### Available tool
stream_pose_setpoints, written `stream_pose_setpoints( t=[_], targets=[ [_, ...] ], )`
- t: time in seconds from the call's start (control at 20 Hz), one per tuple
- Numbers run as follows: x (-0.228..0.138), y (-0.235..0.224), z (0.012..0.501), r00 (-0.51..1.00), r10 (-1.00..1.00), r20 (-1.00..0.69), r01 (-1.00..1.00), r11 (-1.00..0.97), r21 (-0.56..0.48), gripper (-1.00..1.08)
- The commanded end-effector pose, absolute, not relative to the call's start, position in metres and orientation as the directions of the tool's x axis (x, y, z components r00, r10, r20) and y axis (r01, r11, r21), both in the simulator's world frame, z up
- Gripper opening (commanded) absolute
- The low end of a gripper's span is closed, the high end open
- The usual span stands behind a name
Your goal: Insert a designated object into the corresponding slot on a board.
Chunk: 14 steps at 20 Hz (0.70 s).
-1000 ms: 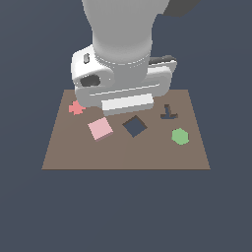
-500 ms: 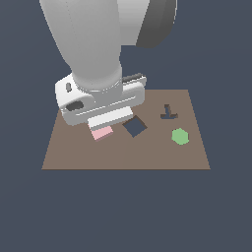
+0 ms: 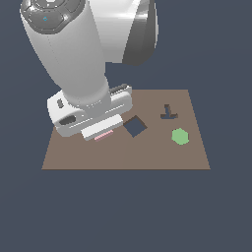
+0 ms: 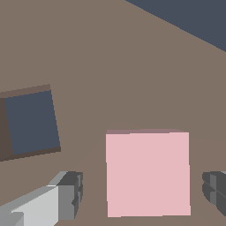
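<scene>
The pale pink square tile point(image 4: 148, 172) lies flat on the brown board point(image 4: 110, 57). My gripper point(image 4: 143, 192) is open, one finger on each side of the tile with a gap to each. In the exterior view only a thin pink edge of the tile point(image 3: 104, 135) shows under my hand, and the gripper's white fingers are visible just above it. The dark navy square slot point(image 3: 135, 126) point(image 4: 32, 121) is cut into the board point(image 3: 162, 152) just to the exterior view's right of the tile, and it holds nothing.
A green hexagon point(image 3: 180, 136) lies on the board at the exterior view's right, near a small dark T-shaped cut-out point(image 3: 168, 114). The large grey arm point(image 3: 78, 59) covers the board's left rear part. The board's edge point(image 4: 176, 22) shows in the wrist view.
The arm has swung to the exterior view's left and come down over the pink tile, which it now hides almost fully. The red cross-shaped piece is now out of sight behind the arm.
</scene>
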<state>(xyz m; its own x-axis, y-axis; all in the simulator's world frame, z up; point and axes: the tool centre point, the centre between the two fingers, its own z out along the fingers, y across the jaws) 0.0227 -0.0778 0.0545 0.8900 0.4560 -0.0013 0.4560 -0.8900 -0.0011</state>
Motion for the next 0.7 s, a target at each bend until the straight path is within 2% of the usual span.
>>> stream_pose_setpoints(
  t=[0.0,0.65],
  targets=[
    [0.025,-0.080,0.051,0.883,0.469,0.000,0.469,-0.883,0.000,1.00],
    [0.026,-0.082,0.031,0.880,0.476,0.000,0.476,-0.880,0.000,1.00]
  ],
)
